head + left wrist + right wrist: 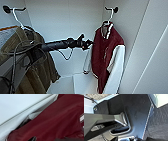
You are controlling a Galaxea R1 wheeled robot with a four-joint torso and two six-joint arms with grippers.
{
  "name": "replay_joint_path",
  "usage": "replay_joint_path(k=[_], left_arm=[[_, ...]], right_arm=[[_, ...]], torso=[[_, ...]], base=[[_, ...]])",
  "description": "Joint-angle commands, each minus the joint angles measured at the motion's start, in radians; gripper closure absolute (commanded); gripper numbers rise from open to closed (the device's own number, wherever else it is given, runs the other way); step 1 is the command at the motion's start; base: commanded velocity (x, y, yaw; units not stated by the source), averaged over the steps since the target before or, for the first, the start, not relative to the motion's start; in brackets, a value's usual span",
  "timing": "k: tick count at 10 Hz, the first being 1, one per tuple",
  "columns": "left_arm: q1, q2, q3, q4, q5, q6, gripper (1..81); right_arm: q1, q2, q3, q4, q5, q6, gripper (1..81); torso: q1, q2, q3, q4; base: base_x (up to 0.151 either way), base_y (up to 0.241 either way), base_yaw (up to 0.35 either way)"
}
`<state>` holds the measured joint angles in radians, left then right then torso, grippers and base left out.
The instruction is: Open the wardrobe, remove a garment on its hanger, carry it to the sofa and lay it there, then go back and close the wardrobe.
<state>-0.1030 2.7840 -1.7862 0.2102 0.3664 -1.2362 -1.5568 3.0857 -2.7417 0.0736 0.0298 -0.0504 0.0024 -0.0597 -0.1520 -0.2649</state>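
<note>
My left pincer (88,45) was at the jacket (106,50), jaws open; I judged it best to grip high near the hanger (109,15) and lift the hook clear.

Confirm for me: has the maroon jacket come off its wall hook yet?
No. In the head view the maroon jacket hangs by its white hanger from the dark hook in the wardrobe.

the left arm (57,45) reaches forward, nearly level, its end effector (87,44) extended ahead
</note>
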Motion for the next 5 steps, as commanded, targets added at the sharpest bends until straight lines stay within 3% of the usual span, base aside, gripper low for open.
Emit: replay_joint_path(k=[1, 5], left_arm=[[-0.247, 0.003, -0.024, -0.091, -0.095, -0.029, 1.0], [-0.358, 0.022, -0.052, -0.170, -0.124, -0.031, 1.0]], right_arm=[[0.026, 0.006, 0.004, 0.011, -0.060, 0.006, 1.0], [0.030, 0.018, -0.001, 0.011, -0.062, 0.006, 1.0]], torso=[[0.000, 0.000, 0.000, 0.000], [0.000, 0.000, 0.000, 0.000]], base=[[0.000, 0.000, 0.000], [0.000, 0.000, 0.000]])
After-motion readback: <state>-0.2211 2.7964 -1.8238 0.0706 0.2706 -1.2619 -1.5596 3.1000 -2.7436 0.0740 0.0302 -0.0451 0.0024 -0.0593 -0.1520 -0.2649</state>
